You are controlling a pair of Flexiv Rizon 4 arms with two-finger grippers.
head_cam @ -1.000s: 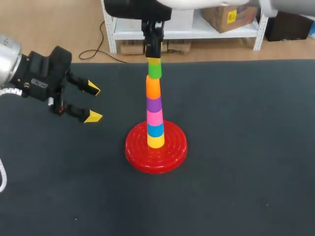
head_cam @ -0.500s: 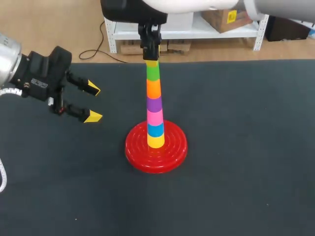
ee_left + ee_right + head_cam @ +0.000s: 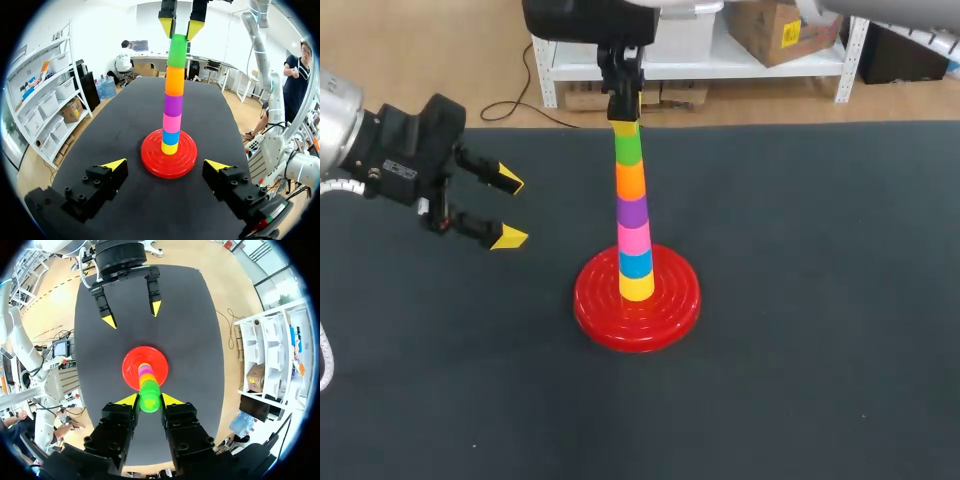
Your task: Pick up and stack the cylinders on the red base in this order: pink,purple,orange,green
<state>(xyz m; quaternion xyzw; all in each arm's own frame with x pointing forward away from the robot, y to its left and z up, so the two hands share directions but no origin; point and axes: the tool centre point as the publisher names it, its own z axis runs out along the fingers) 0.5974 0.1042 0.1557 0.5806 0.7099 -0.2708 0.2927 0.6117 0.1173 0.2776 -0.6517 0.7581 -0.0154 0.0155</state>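
— Where does our stack stand?

— On the red base, near the middle of the table. From the bottom up we count the yellow cylinder, blue cylinder, pink cylinder, purple cylinder, orange cylinder and, on top, the green cylinder. The stack leans a little to the left toward its top.

— And our right gripper?

— It reaches in over the far edge of the table and hangs straight above the stack, fingers pointing down. They are drawn close together. In the right wrist view we see one yellow tip against each side of the green cylinder's top end, so we have hold of it there.

— Does the green cylinder sit on the orange cylinder?

— In the left wrist view its lower rim meets the orange cylinder, with no gap that we can make out.

— Our left gripper?

— Well to the left of the red base, above the table and apart from the stack. Its fingers are spread wide with nothing between them, and they point right, toward the stack.
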